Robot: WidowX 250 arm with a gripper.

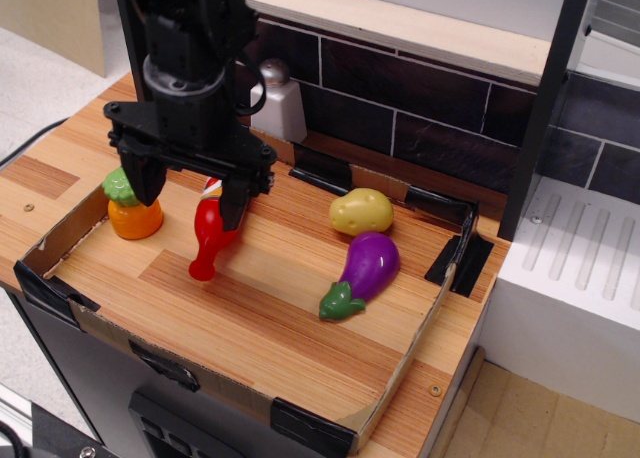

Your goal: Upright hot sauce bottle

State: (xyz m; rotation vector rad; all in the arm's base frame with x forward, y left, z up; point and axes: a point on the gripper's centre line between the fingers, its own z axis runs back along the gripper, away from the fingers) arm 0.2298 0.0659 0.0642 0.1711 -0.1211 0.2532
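Note:
The hot sauce bottle [207,240] is glossy red and lies on its side in the cardboard tray [240,298], cap toward the front. Its upper body and label are partly hidden behind my gripper. My black gripper [187,193] hangs over the left part of the tray with its jaws spread wide. The left finger [145,183] is in front of the orange toy and the right finger [235,203] overlaps the bottle's body. The gripper holds nothing.
An orange toy with a green top [132,206] stands at the tray's left. A yellow potato [361,211] and a purple eggplant [362,270] lie at the right. A white salt shaker [279,103] stands by the dark brick back wall.

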